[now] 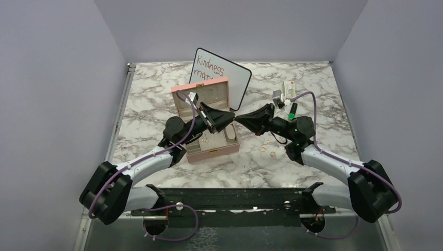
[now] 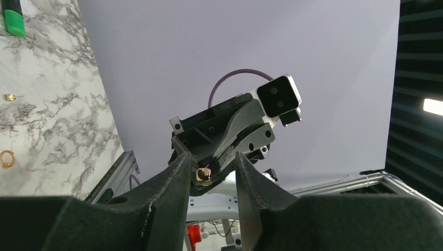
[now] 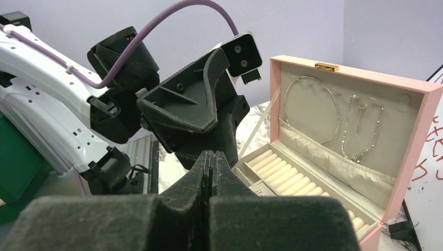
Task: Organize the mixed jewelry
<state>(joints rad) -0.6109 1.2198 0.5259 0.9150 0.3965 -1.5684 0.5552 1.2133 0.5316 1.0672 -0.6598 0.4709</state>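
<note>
The marble-patterned tabletop [image 1: 313,78] carries an open pink box [image 1: 211,152], lined in cream plush with ribbed ring rolls [image 3: 282,180]. A thin hoop [image 3: 313,110] and a sparkly chain [image 3: 360,128] hang in its lid. The right hand [image 3: 209,154] is clenched, its black tips pinching a tiny gold bit [image 2: 202,175] in the air near the box. The left hand [image 2: 211,157] faces it tip to tip, its 2 fingers parted either side of that bit, not visibly touching it. A gold ring [image 2: 7,158] and a stud [image 2: 9,97] lie loose on the tabletop near the right arm.
</note>
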